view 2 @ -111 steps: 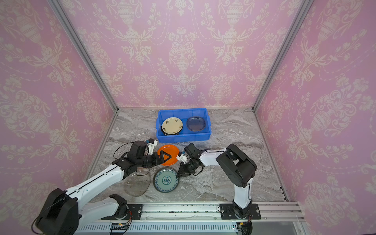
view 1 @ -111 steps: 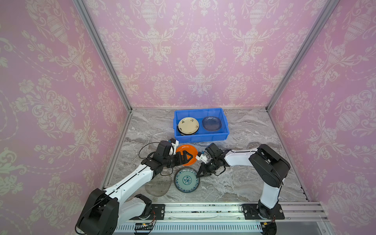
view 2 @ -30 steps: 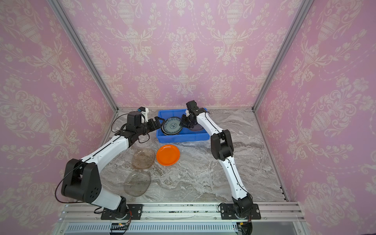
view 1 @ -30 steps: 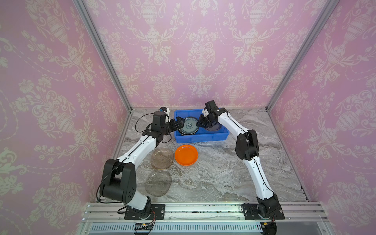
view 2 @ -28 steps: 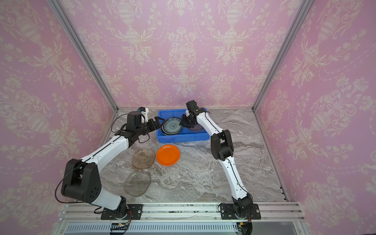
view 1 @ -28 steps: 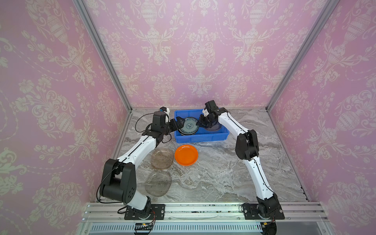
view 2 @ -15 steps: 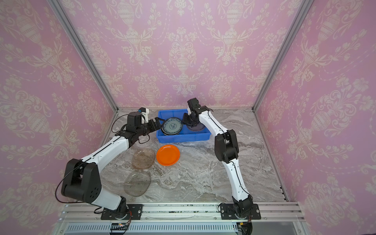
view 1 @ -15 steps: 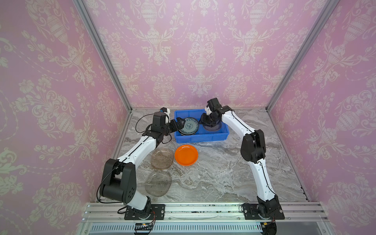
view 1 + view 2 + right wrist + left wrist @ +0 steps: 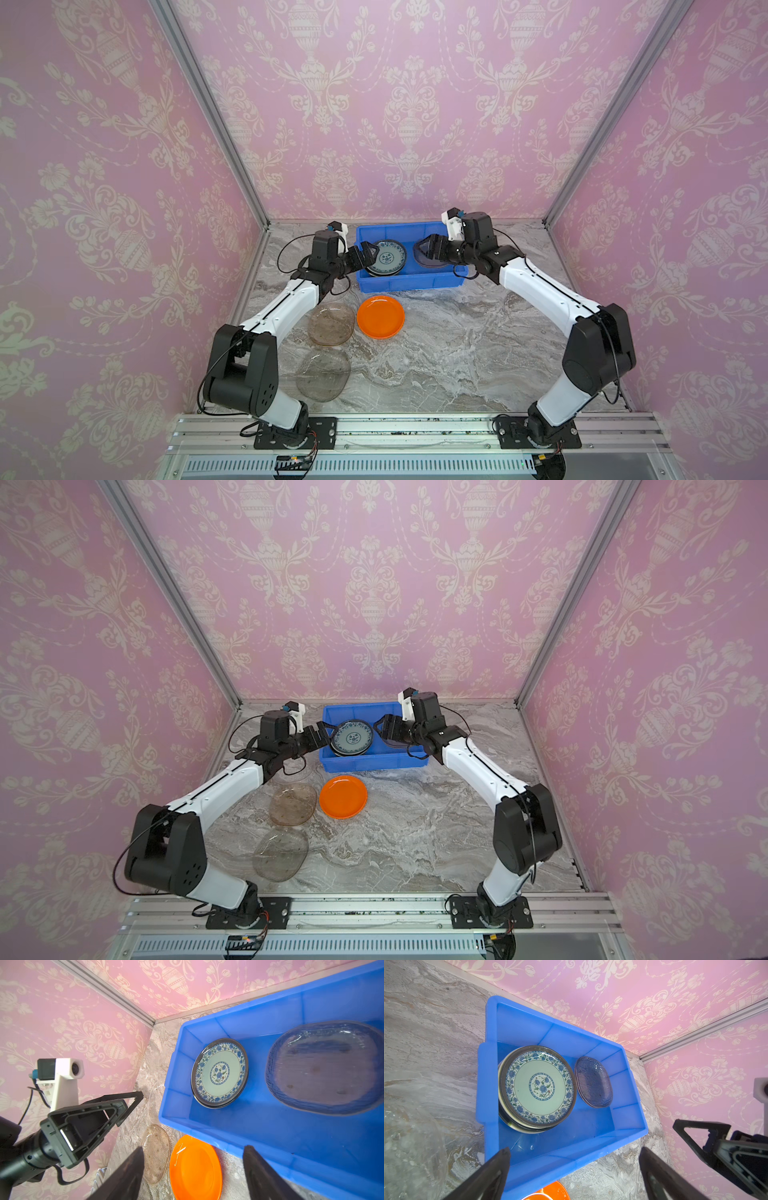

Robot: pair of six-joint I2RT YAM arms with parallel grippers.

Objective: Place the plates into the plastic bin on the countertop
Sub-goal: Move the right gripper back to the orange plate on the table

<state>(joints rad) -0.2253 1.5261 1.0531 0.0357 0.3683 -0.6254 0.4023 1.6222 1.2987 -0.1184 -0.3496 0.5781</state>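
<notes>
The blue plastic bin stands at the back of the marble countertop. Inside it a teal-patterned plate tops a stack on the left, and a clear glass plate lies on the right. An orange plate lies just in front of the bin. My left gripper hovers open at the bin's left rim. Over the right half of the bin my right gripper is open and holds nothing.
A brown glass plate lies left of the orange one, and a grey glass plate lies nearer the front. Another clear plate lies on the countertop under my left arm. Pink walls close in behind and beside the bin.
My right gripper has opened and drawn back to the right, away from the teal-patterned plate, which now rests on the stack. The left arm has moved from over the orange plate to the bin's left rim.
</notes>
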